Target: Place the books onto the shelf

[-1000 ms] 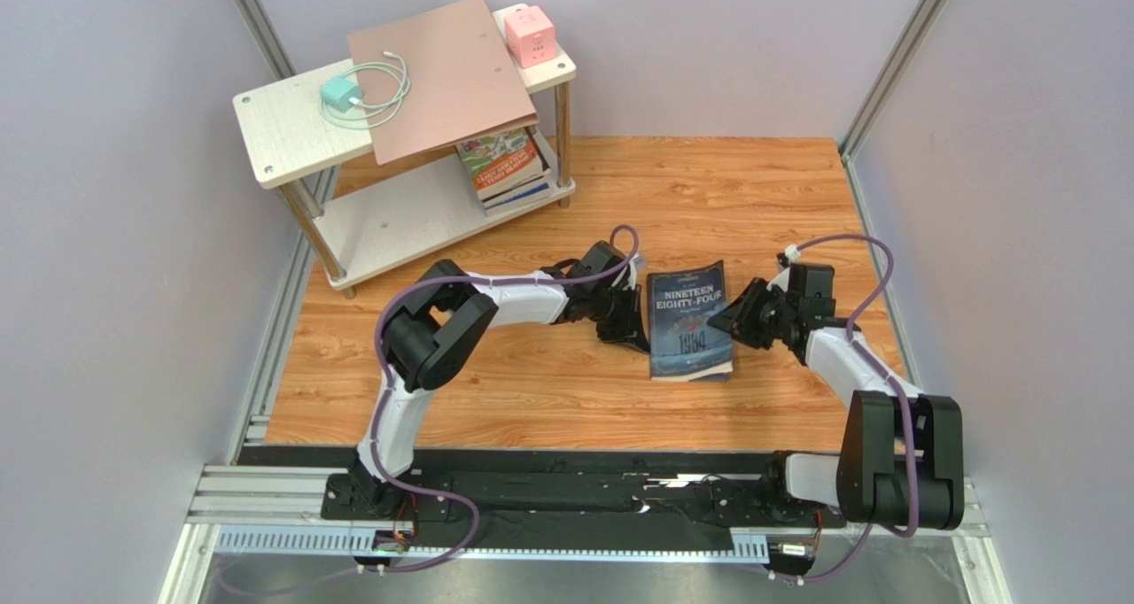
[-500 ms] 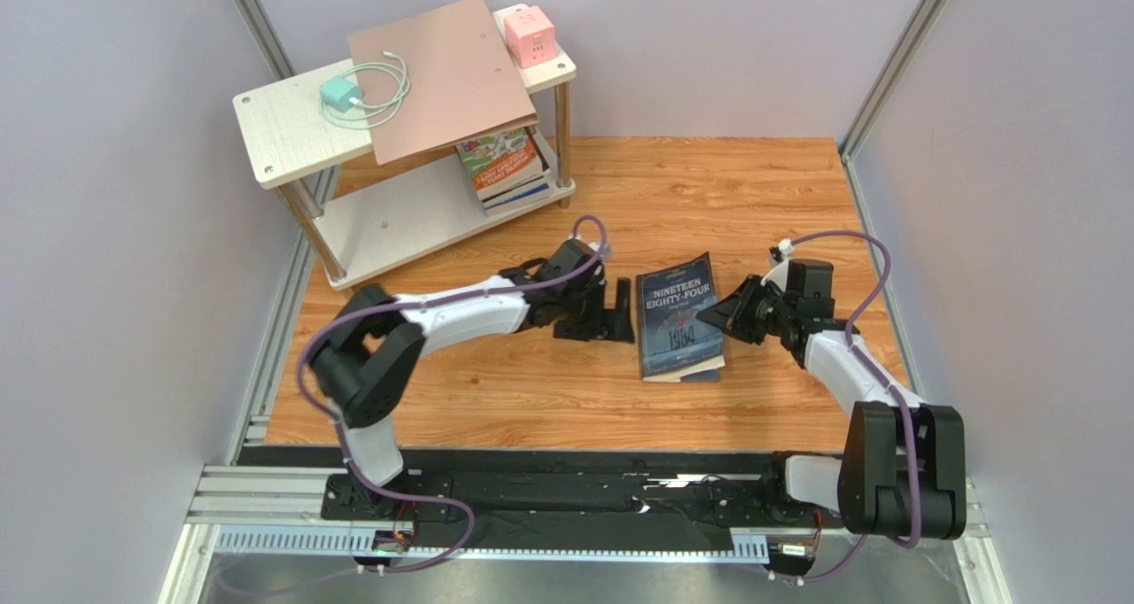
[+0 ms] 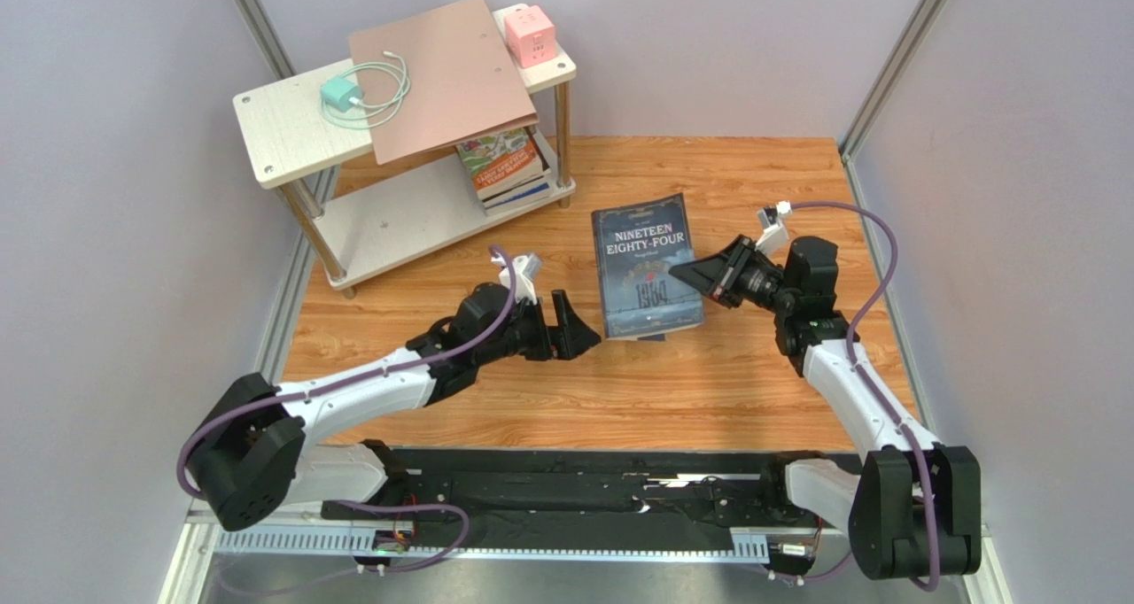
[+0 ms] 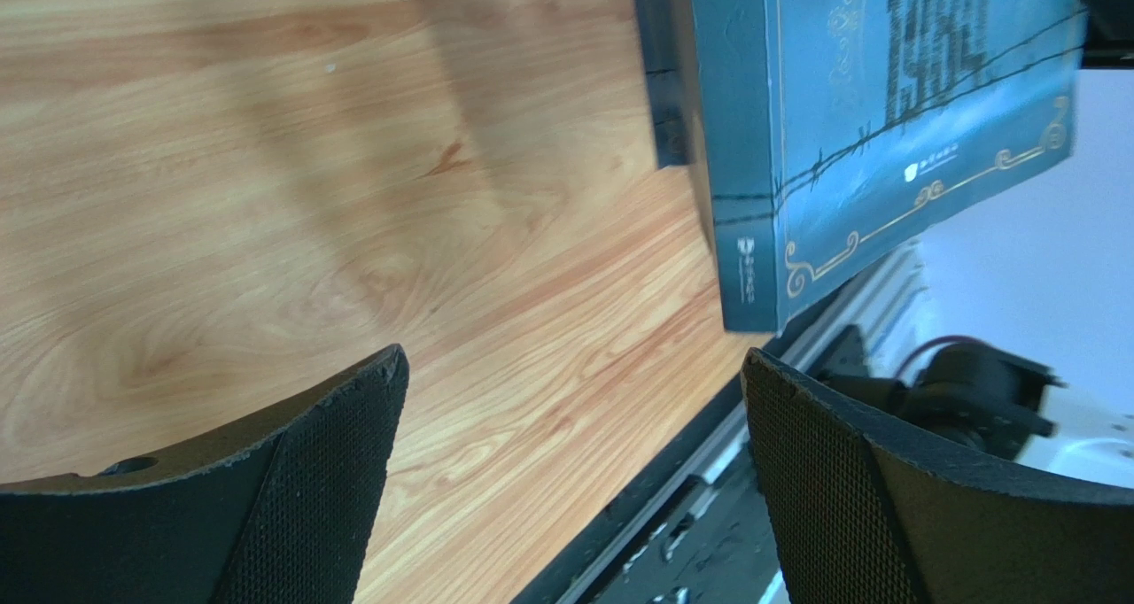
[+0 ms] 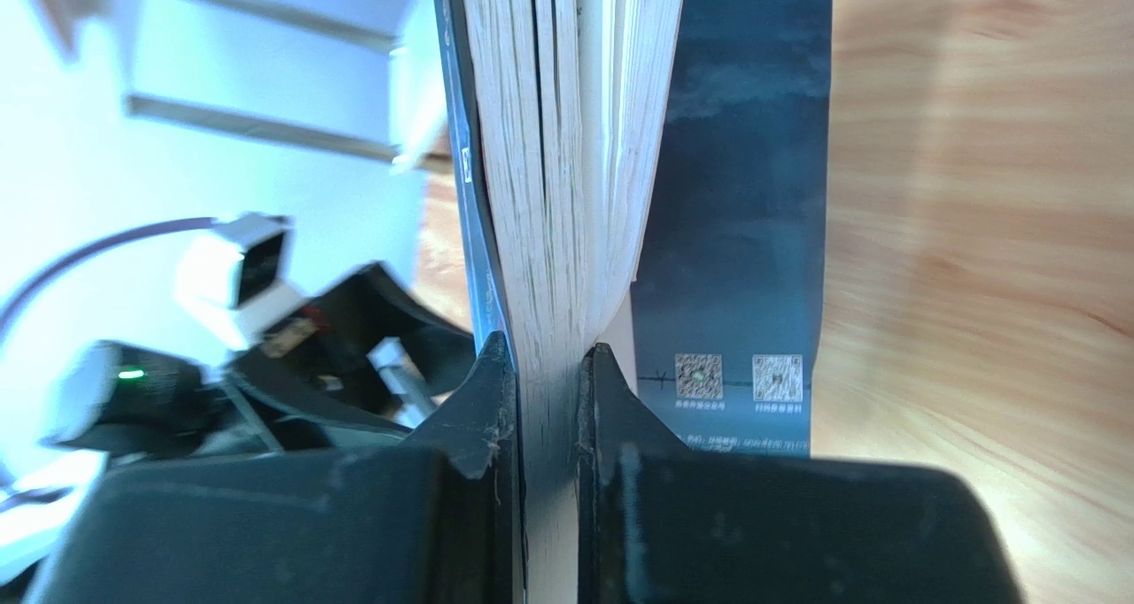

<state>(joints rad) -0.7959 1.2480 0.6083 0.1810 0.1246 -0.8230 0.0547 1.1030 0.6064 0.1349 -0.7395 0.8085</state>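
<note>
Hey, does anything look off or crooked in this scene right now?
Yes. The right gripper pinches only some pages of the 1984 book, so its back cover splays loose. On the shelf, the brown board sits skewed, overhanging the edge.

Orange wood-grain floor under the left pincer, pale lilac walls beyond it on 3 sides, 2 grey metal posts farther back.
</note>
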